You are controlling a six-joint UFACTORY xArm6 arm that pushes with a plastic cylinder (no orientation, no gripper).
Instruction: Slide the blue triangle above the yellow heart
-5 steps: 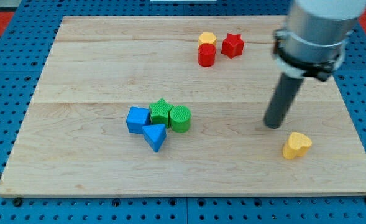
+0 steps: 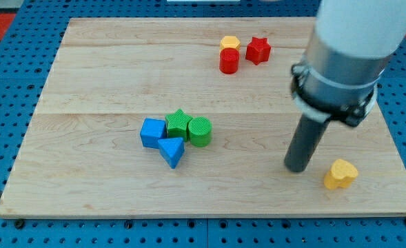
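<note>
The blue triangle (image 2: 171, 151) lies left of the board's middle, touching a blue cube (image 2: 152, 132) at its upper left. The yellow heart (image 2: 341, 174) sits near the board's lower right corner. My tip (image 2: 296, 167) rests on the board just left of the yellow heart, a short gap away, and far to the right of the blue triangle. The rod rises up and to the right into the arm's grey body (image 2: 347, 52).
A green star (image 2: 178, 124) and a green cylinder (image 2: 200, 131) sit right above the blue triangle. A red cylinder (image 2: 229, 60), a yellow hexagon (image 2: 230, 43) and a red star (image 2: 258, 49) cluster at the top. The wooden board (image 2: 85, 76) lies on a blue pegboard.
My tip moved down and slightly left. The yellow heart shifted right and down, toward the lower right corner. The other blocks did not move.
</note>
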